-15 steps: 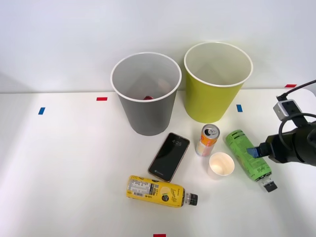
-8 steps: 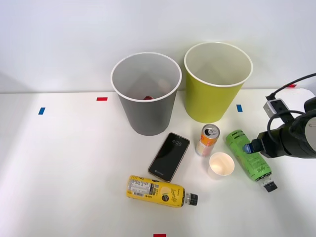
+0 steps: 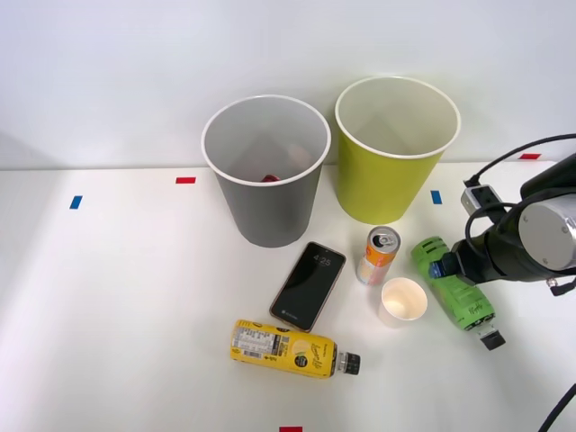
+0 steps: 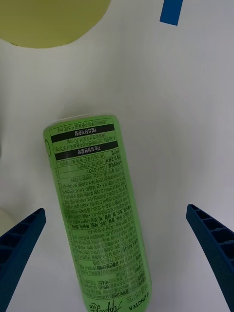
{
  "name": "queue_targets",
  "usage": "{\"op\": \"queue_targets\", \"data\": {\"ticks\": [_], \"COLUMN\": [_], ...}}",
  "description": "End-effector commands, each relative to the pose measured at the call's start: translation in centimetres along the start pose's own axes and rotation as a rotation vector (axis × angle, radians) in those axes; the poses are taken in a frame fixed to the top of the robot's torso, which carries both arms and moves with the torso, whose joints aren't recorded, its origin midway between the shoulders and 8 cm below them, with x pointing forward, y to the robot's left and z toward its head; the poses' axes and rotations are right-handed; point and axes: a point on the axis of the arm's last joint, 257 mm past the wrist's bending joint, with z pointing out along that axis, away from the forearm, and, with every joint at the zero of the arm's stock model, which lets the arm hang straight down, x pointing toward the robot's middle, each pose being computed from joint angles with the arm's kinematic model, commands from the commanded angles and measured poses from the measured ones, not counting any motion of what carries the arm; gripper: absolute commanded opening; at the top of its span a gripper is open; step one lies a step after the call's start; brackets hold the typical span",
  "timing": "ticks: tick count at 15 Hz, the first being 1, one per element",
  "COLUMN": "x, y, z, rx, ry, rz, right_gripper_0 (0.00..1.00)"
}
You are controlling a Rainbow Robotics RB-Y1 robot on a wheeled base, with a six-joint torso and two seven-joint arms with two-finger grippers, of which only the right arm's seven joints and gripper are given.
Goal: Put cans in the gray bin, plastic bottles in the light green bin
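Your green bottle (image 3: 453,290) lay on the table (image 3: 135,315) beside the white cup (image 3: 402,301), base toward the light green bin (image 3: 392,171), cap toward you. Your right gripper (image 4: 117,253) straddled it, fingers (image 4: 217,246) spread wide; the wrist view showed table between fingers and label.

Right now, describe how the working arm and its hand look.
The right arm has a rounded silver-gray segment joined to black wrist parts, with black cables looping above it and a small gray box mounted near the wrist. Its hand carries two blue, ribbed, wedge-shaped fingers.
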Motion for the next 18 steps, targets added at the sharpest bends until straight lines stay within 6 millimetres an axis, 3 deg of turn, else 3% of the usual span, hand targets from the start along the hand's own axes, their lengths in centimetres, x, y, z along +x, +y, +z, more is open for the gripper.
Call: {"op": "queue_targets", "data": {"ticks": [1, 5, 18], "x": [-0.7, -1.7, -0.9], "y": [0.7, 0.7, 1.3], "z": [1.3, 2.8, 4.9], "rx": [0.004, 0.01, 0.07], "ry": [-0.011, -0.029, 0.003], "rz": [-0.006, 0.013, -0.007], "right_gripper_0": [1.0, 1.0, 1.0]}}
